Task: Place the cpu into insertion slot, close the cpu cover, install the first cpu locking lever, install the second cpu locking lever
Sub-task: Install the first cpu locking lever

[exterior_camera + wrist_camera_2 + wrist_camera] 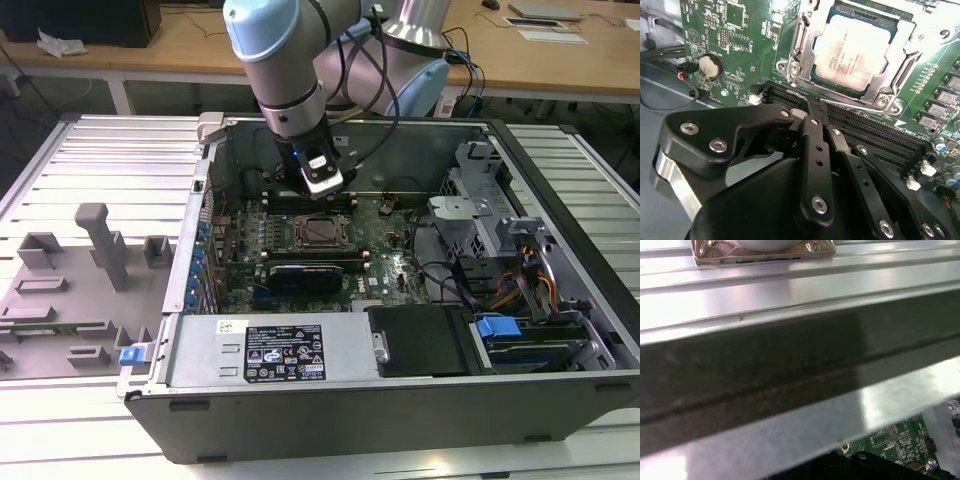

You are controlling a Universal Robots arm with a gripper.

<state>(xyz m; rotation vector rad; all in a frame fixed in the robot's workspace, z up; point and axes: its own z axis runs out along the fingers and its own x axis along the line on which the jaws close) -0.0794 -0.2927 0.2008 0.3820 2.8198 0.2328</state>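
Motherboard (pixel 740 30) carries one cpu (pixel 852 52) framed by one cpu cover (pixel 897 70); hand (pixel 812 107) pinched narrow.

One cpu (pixel 852 50), one cpu cover (pixel 801 37)

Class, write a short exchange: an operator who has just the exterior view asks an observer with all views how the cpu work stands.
Operator: Is the cpu cover down yet?
Observer: Yes. In the second wrist view it lies flat, framing the cpu seated in the insertion slot.
Operator: Where exactly is the gripper?
Observer: Its shut tip is right at a thin wire lever running along the slot's edge; I cannot tell whether they touch.
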